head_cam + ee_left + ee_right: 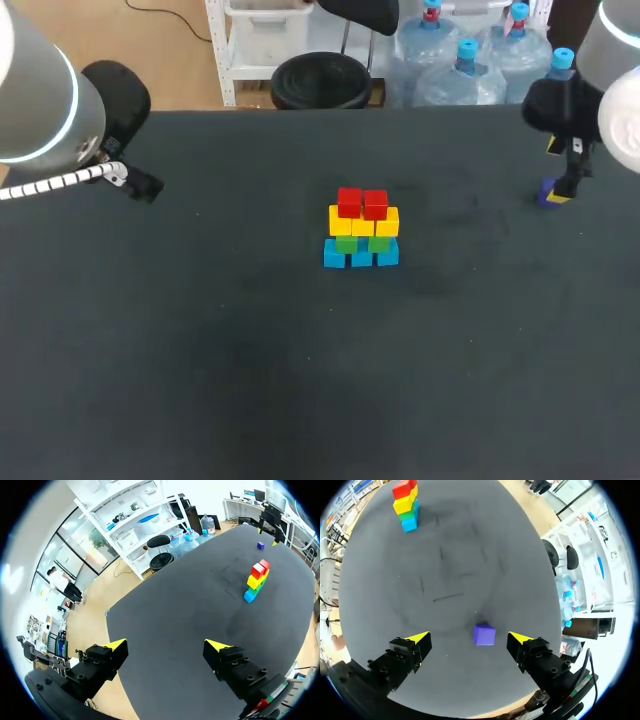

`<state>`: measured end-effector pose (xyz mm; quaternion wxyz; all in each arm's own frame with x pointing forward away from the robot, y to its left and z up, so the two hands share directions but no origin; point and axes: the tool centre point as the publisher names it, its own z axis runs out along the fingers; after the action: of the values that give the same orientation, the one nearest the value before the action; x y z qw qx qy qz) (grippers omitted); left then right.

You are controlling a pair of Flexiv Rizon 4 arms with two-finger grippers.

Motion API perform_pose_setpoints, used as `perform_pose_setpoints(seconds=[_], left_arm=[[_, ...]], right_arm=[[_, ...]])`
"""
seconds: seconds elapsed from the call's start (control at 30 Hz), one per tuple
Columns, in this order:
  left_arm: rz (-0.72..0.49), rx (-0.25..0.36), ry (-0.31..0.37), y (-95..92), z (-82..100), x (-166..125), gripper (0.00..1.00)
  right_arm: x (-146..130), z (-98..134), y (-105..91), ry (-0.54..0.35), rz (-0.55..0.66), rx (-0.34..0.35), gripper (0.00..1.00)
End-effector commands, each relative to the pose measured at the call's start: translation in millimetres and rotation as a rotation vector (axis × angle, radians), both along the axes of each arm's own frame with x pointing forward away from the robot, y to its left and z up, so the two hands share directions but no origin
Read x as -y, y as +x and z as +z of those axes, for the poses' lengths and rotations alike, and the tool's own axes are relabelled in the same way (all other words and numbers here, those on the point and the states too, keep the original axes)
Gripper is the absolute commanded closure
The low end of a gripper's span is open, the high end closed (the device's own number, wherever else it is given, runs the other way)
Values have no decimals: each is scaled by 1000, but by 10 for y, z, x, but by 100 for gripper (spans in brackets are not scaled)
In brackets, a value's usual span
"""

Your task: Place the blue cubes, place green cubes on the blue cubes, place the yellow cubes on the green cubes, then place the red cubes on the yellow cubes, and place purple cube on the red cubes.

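In the middle of the table stands a cube stack: blue cubes at the bottom, then green cubes, yellow cubes, and two red cubes on top. The purple cube lies on the table at the far right, also seen as a purple cube from above. My right gripper hovers open above it, fingers well clear on both sides. My left gripper is open and empty at the table's far left, far from the stack.
The dark table has wide bare room in front of and on both sides of the stack. From the right wrist the stack shows far ahead of the gripper.
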<state>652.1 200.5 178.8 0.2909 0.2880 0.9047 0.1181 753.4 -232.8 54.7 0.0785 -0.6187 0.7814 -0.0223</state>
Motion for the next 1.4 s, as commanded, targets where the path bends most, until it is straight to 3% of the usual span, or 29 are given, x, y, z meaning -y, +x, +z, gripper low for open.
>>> perform_pose_setpoints(seconds=[0.03, 0.53, 1.4], left_arm=[[-1, 2, -2, -4, -1, -6, 0], [-1, 2, -2, -4, -1, -6, 0], [-1, 2, -2, -4, -1, -6, 0]], right_arm=[[45, -21, -89, 1, -11, 6, 0], [86, -163, -214, -20, -48, -6, 0], [117, -400, -15, -60, -62, 0, 0]])
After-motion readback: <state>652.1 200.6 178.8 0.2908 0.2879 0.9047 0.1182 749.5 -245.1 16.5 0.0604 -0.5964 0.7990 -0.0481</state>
